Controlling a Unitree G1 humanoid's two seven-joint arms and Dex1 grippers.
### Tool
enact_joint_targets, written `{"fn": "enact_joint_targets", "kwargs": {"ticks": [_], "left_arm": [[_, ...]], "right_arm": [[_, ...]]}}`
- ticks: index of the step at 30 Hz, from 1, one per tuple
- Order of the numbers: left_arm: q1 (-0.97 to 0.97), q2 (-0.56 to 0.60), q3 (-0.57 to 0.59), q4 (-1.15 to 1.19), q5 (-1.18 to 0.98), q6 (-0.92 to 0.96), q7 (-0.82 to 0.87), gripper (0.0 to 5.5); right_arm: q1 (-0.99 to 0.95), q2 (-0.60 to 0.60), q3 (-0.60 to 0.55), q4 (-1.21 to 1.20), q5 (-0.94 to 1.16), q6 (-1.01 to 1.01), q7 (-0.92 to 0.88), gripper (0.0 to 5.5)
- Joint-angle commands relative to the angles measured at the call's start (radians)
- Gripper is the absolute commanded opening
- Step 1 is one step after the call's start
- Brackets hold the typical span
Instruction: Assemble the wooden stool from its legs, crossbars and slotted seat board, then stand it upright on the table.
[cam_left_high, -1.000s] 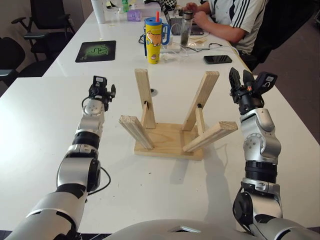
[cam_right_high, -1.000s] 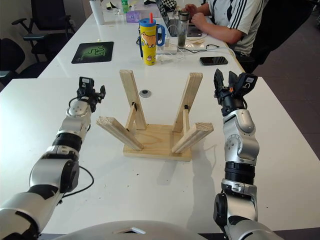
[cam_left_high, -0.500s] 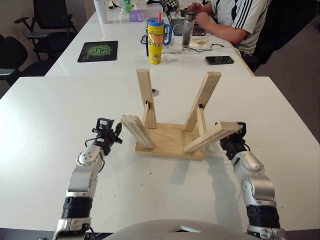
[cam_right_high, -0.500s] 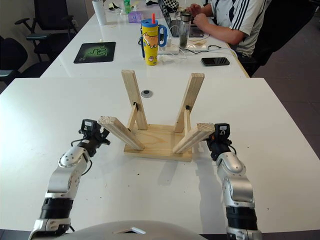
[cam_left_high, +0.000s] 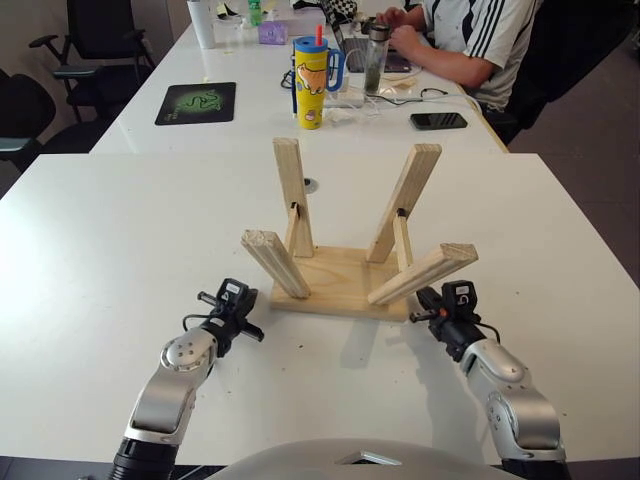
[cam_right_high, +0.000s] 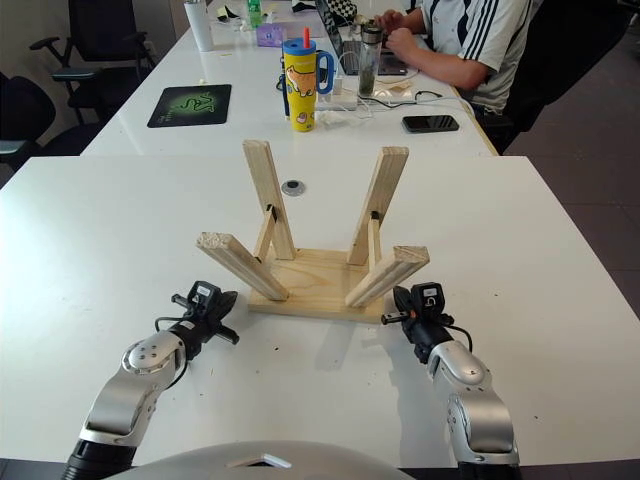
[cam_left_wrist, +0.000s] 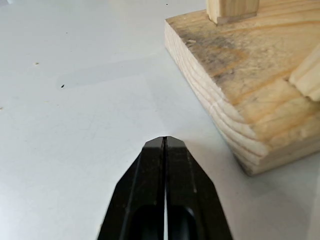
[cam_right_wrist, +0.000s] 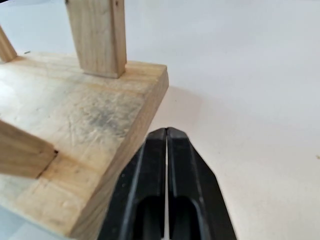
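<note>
White table (cam_left_high: 100, 220) carries the upturned stool (cam_left_high: 340, 285); left gripper (cam_left_wrist: 165, 141) and right gripper (cam_right_wrist: 166, 131) flank it, fingers (cam_left_wrist: 147, 175) closed, empty.

yellow tumbler (cam_left_high: 312, 85) standing on far desk (cam_left_high: 250, 125) | mouse pad (cam_left_high: 195, 102) lying left | phone (cam_left_high: 437, 120) lying right | dark bottle (cam_left_high: 375, 60) standing behind | chair (cam_left_high: 95, 40) sitting far left

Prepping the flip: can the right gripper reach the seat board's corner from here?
Likely yes: right gripper sits just beside the seat board corner, nothing between, but its fingers are shut.
</note>
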Motion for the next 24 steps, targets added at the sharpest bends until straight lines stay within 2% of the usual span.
{"fn": "enact_joint_targets", "kwargs": {"ticks": [1,9,24], "left_arm": [[0.018,0.011,-0.036,-0.026,0.01,0.006,-0.027,0.01],[0.028,0.004,-0.044,-0.045,0.016,0.028,-0.016,0.01],[0.03,0.003,-0.051,-0.06,0.015,0.046,-0.012,0.01]], "right_arm": [[0.013,-0.023,0.021,-0.018,-0.002,0.025,0.029,0.0],[0.022,-0.065,0.059,-0.034,0.008,0.047,0.106,0.0],[0.062,-0.105,0.062,-0.014,0.005,0.025,0.157,0.0]]}}
